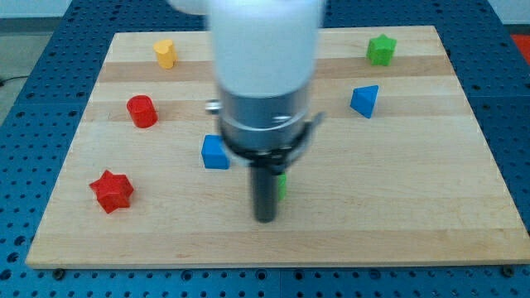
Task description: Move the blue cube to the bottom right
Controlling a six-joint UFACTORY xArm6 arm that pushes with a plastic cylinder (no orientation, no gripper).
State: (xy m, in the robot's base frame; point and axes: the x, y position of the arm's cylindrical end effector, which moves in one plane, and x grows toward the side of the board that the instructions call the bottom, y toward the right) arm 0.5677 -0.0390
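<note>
In the camera view the blue cube (pixel 215 153) sat left of the board's (pixel 414 232) middle, just left of the arm's (pixel 265 74) bulk and apart from every other block. It looked small, rigid and light, with flat faces and a smooth skin on smooth wood, so I judged it would slide readily and might spin or slip off a push that met it off-centre. There was nothing to grasp with: the arm ended in a bare rod, so no clenching or releasing applied, and the cube was held by nothing. The place to meet it, I judged, was the middle of its far-left face, so that a push would carry it toward the near right corner. My tip (pixel 265 219) stood right of the cube and nearer the camera, not touching it, on the wrong side for that push. A green block (pixel 283 185) was almost wholly hidden behind the rod; only a sliver showed at its right edge, and its shape could not be told. The arm was blurred and cut off at the top. Elsewhere lay a yellow block (pixel 166 53) far left, a red cylinder (pixel 142 111), a red star (pixel 111 190) near left, a green star (pixel 381 50) far right, and a blue wedge (pixel 364 100), all well apart from the cube.
</note>
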